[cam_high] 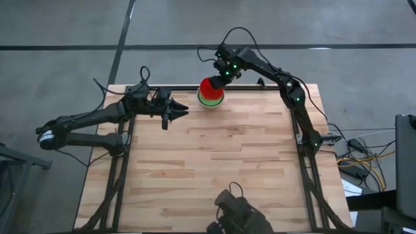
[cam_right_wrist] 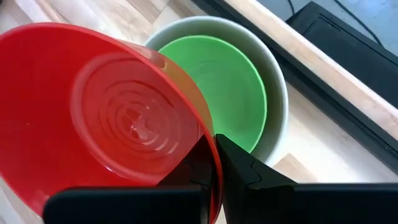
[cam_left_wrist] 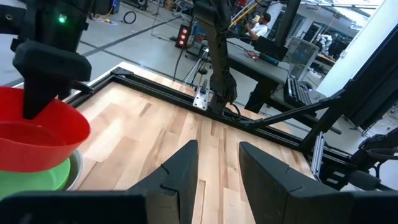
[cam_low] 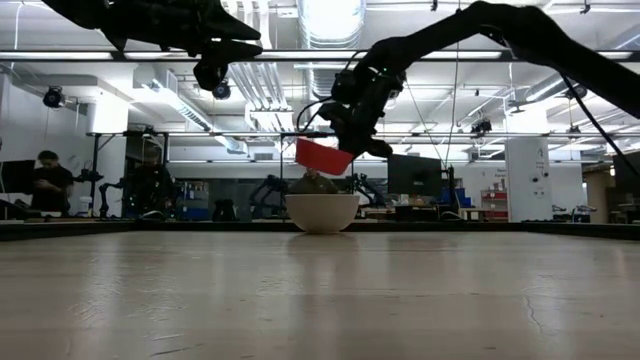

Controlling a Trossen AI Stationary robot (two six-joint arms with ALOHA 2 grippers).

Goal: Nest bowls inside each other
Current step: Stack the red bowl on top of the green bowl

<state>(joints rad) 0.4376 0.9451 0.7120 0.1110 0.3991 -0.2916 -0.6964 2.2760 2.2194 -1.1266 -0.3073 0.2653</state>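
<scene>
On my overhead feed the left gripper point(cam_high: 177, 114) sits in the upper left of the frame, over the table point(cam_high: 214, 175), its fingers point(cam_left_wrist: 177, 171) apart and holding nothing, aimed toward the bowls at its right. It is clear of them, with bare wood between.

Moving right, near the top centre of the frame, the red bowl point(cam_high: 210, 87) hangs in the right gripper point(cam_high: 221, 77), whose fingers are pinched together on its rim. At table height I see it held above the stack and tilted, one side of the rim dipping lower, mouth still facing mostly up. Directly under it stands the white bowl point(cam_low: 322, 212) on the table's far edge, upright, with a green bowl point(cam_right_wrist: 224, 87) nested inside it.

Further right, the right arm point(cam_high: 292, 97) runs down along the table's right rail. Nothing lies between the red bowl and the stack below.
</scene>
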